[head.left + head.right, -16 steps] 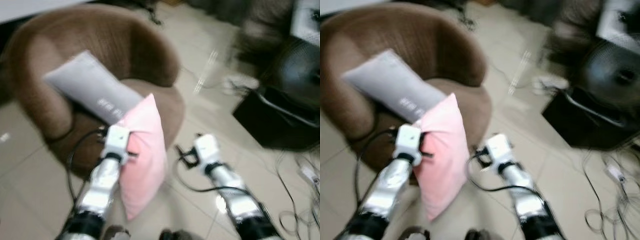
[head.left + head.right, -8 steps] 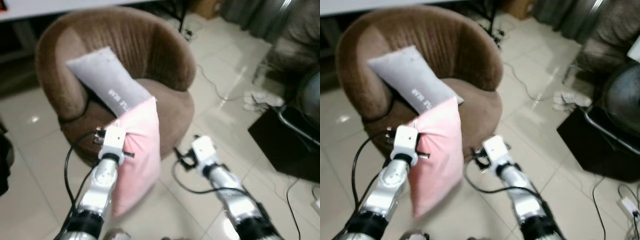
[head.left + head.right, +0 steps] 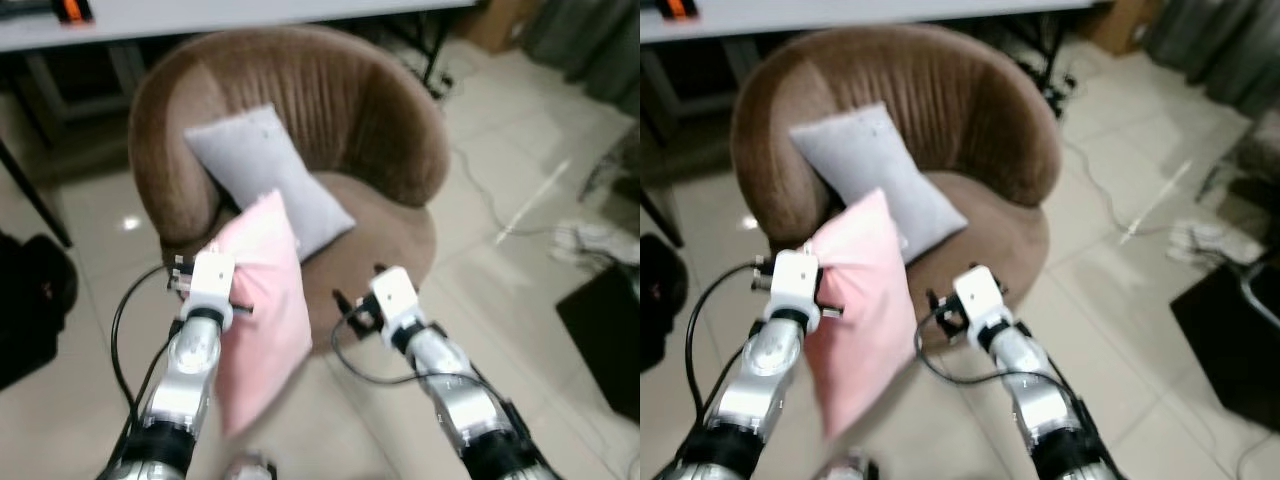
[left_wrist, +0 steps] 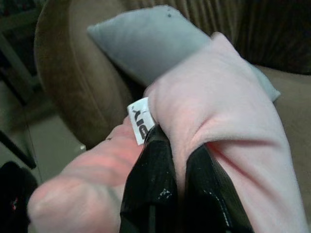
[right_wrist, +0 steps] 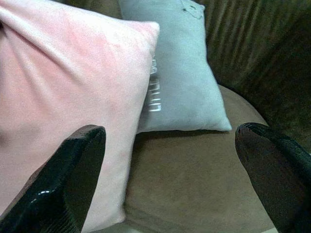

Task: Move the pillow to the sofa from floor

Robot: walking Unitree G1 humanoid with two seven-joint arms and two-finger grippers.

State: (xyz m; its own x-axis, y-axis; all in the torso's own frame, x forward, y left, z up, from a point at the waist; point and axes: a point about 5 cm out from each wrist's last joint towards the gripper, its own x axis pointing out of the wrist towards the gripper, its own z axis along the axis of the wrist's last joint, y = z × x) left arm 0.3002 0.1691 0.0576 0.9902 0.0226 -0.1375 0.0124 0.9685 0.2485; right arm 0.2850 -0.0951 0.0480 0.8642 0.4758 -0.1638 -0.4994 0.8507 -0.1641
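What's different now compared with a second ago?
Mostly the view has swung, so the chair now sits squarely ahead. The left gripper still pinches the pink pillow, hanging in front of the seat. The right gripper stays open, and the grey pillow still lies on the chair.

Grey cushion [image 3: 268, 178] – propped upright, white table edge [image 3: 250, 14], tiled floor [image 3: 520, 200]

You're looking down at a floor [image 3: 500, 150] of pale glossy tiles that catch streaks of light. A white-topped table [image 3: 250, 12] runs along the far edge, its dark legs [image 3: 35, 195] standing on the tiles. To your left sits a black bag [image 3: 30, 310]; to your right, a black box [image 3: 605, 335], loose cables [image 3: 470, 175] and grey curtains [image 3: 590, 40].
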